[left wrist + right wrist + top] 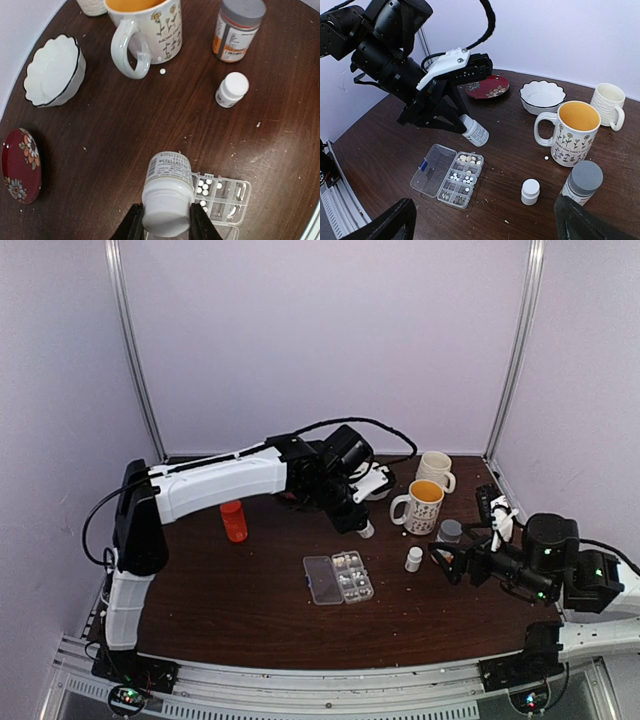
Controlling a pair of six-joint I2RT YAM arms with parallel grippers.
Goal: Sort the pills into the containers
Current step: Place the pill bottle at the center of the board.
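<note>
The white bottle (167, 200) sits closest to your left wrist camera, pinched across its white end by the left gripper (167, 226), whose jaws are narrowed onto it. The bottle hangs tilted above the pill box (222, 197), its labelled end reaching over the box's edge. You cannot tell from here whether its mouth is open.

The box lies flat with its lid swung open beside the cells. Pills (202, 189) already lie in several cells, a small white cluster nearest the bottle. One stray pill (162, 71) rests on the table well beyond the box, just beside the flowered mug (150, 30).

Your right gripper (482, 210) hangs to one side of the box, well apart from it, jaws spread wide and empty.

Expect the pills to be light, hard and round: they will likely roll and bounce, and they look too small to pinch reliably. Tipping them from the bottle seems the safer way, with small tilts so only a few drop. The bottle is probably stiff, smooth plastic, so hold it across the body, firmly enough that it does not twist. The box looks light and could slide if you nudge it.
</note>
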